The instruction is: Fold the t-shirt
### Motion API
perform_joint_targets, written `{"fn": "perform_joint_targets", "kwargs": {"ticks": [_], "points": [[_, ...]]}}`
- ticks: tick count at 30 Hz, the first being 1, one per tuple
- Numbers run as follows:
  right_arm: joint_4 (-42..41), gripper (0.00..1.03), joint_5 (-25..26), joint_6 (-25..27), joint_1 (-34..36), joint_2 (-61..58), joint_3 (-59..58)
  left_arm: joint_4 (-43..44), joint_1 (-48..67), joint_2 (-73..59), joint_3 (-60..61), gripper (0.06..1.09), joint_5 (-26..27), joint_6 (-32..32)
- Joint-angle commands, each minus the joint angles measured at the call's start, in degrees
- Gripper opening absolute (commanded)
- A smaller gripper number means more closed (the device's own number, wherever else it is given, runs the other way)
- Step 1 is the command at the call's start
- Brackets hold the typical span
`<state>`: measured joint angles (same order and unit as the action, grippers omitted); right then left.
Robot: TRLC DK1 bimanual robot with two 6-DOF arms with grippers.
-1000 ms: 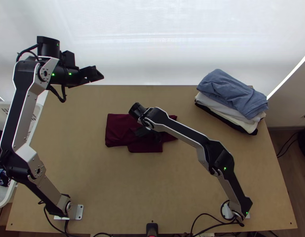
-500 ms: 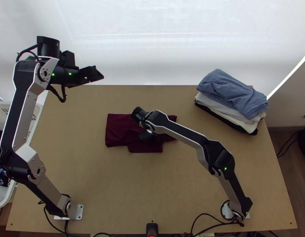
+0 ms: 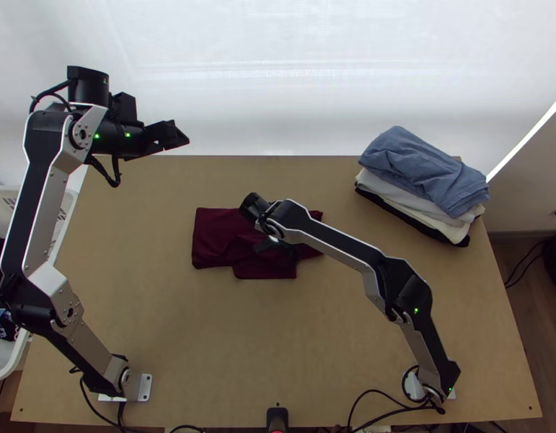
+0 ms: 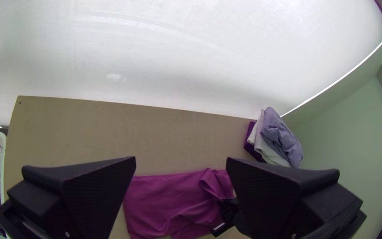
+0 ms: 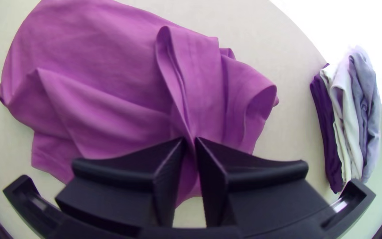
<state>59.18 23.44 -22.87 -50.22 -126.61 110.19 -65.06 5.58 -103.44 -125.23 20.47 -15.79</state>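
Observation:
The t-shirt (image 3: 218, 234), dark red from above, lies partly folded mid-table, with a flap and creases toward its right end. My right gripper (image 3: 272, 245) is low over its right part, partly under its own wrist. In the right wrist view the right gripper (image 5: 190, 140) is shut on a raised fold of the magenta-looking t-shirt (image 5: 98, 57). My left gripper (image 3: 178, 135) hangs beyond the table's far left corner, away from the cloth. The left wrist view has the left gripper (image 4: 181, 160) open, its fingers wide apart, with the t-shirt (image 4: 164, 199) farther off.
A pile of folded clothes (image 3: 425, 177), blue on top, sits at the table's far right corner. Left of the table (image 3: 162, 339) stands a white basket (image 3: 19, 353) holding clothes. The right arm stretches across the right half of the table.
My right gripper and wrist have shifted slightly right and toward the near edge, and the right arm's elbow has moved a little right. The left arm has stayed still.

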Motion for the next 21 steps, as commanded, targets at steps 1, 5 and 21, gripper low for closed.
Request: {"fn": "perform_joint_targets", "kwargs": {"ticks": [1,5,21], "points": [[1.2,0.03,1.7,-0.9,1.6,2.4,-2.8,0.2,-0.5,0.9,0.7,1.05,0.1,0.8],[1.3,0.03,3.5,-1.0,3.6,3.0,-4.3,0.2,-0.5,0.9,0.7,1.05,0.1,0.8],[1.4,0.87,6.5,-2.8,10.1,6.5,-3.8,0.2,-0.3,0.8,0.8,1.05,0.1,1.4]]}}
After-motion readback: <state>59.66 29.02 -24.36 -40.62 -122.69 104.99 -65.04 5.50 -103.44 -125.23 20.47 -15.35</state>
